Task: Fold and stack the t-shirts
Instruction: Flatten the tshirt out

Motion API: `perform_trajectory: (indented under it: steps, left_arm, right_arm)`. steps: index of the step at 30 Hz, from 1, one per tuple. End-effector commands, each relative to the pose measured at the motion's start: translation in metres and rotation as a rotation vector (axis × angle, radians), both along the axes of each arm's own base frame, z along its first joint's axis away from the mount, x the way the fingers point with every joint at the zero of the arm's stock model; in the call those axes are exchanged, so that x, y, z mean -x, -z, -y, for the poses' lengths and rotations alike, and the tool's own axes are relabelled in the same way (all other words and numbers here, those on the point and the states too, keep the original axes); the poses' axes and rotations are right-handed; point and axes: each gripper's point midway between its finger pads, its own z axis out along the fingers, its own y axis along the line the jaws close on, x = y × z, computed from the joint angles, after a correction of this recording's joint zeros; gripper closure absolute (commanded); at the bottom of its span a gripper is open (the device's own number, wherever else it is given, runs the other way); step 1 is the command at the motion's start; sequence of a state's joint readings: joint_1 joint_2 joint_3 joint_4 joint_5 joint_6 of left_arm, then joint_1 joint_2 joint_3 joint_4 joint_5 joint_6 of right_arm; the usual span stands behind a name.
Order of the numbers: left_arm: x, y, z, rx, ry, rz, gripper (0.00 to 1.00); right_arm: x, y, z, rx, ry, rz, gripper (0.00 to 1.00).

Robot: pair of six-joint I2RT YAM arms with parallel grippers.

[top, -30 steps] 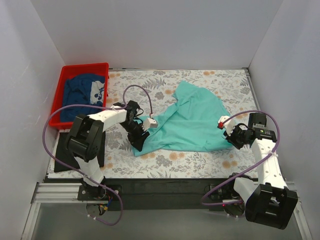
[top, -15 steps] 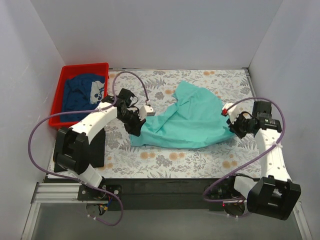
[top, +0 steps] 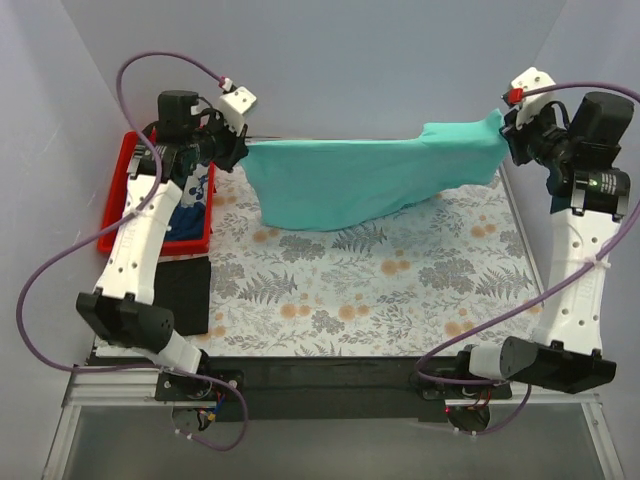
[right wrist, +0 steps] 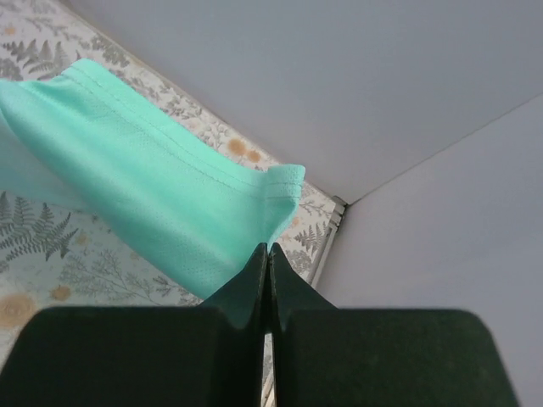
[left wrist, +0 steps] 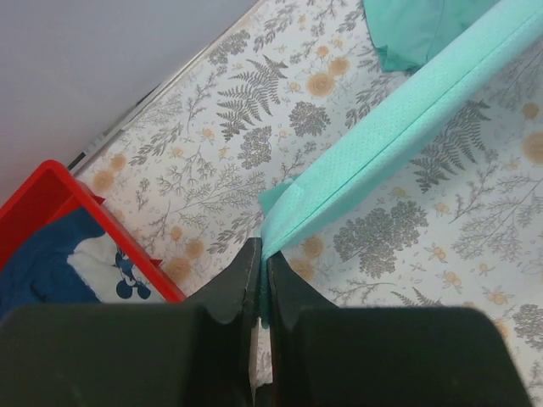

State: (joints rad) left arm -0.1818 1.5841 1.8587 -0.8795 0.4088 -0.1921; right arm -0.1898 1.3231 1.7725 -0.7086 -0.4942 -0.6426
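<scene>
a: two hands, both clenched on the teal t-shirt (top: 350, 182): the left hand (top: 240, 152) pinches one end at ten o'clock in the top view, the right hand (top: 508, 135) the other end at two.
b: and the cloth from each?
a: straight between them, hung above the counter (top: 400, 290), long axis nine to three, belly drooping toward six.
b: neither arm is nearer, then. i'd judge lifting it higher comes next.

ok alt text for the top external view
A plain teal cloth t-shirt hangs stretched above a floral-patterned table cover, the left pincer and right pincer each shut on one end. A red plastic bin holding a navy shirt sits at left.
</scene>
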Motion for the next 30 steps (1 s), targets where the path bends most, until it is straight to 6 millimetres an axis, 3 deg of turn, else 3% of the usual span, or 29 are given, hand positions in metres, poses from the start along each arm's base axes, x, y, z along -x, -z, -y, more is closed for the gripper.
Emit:
perform_trajectory:
  steps: [1,3,4,8,11,14,17,21,25,27,28,29,30]
  left_arm:
    - [0.044,-0.084,-0.018,0.132,-0.135,0.226,1.00]
    - [0.061,-0.101,-0.025,0.173,-0.177,0.281,1.00]
    - [0.079,-0.124,-0.032,0.216,-0.208,0.343,1.00]
    - [0.119,-0.178,-0.040,0.315,-0.224,0.504,1.00]
    - [0.139,-0.196,-0.034,0.344,-0.165,0.565,1.00]
    - [0.141,-0.199,-0.028,0.354,-0.123,0.563,1.00]
    - [0.128,-0.190,-0.024,0.331,-0.112,0.545,1.00]
    - [0.097,-0.171,-0.020,0.292,-0.120,0.496,1.00]
    - [0.051,-0.141,-0.010,0.290,-0.125,0.414,1.00]
    - [0.032,-0.135,-0.004,0.296,-0.115,0.404,1.00]
    - [0.012,-0.124,0.000,0.294,-0.114,0.377,1.00]
    - [0.002,-0.138,0.001,0.304,-0.115,0.416,1.00]
    - [-0.011,-0.127,0.003,0.298,-0.121,0.398,1.00]
  right_arm:
    - [0.037,-0.070,0.008,-0.064,0.130,0.210,0.99]
    - [0.065,-0.100,0.006,-0.072,0.153,0.350,0.99]
    - [0.075,-0.111,0.006,-0.076,0.164,0.397,0.99]
    - [0.116,-0.162,0.012,-0.092,0.236,0.596,0.99]
    - [0.132,-0.190,0.013,-0.104,0.254,0.689,0.99]
    - [0.130,-0.202,0.013,-0.099,0.254,0.711,0.99]
    - [0.114,-0.201,0.019,-0.089,0.265,0.695,0.99]
    - [0.083,-0.181,0.018,-0.076,0.231,0.636,0.99]
    - [0.038,-0.145,0.019,-0.088,0.191,0.534,0.99]
    - [0.013,-0.135,0.022,-0.106,0.182,0.508,0.99]
    - [0.006,-0.137,0.023,-0.113,0.182,0.513,0.99]
    - [-0.009,-0.142,0.025,-0.135,0.180,0.520,0.99]
    - [-0.021,-0.134,0.028,-0.137,0.187,0.499,0.99]
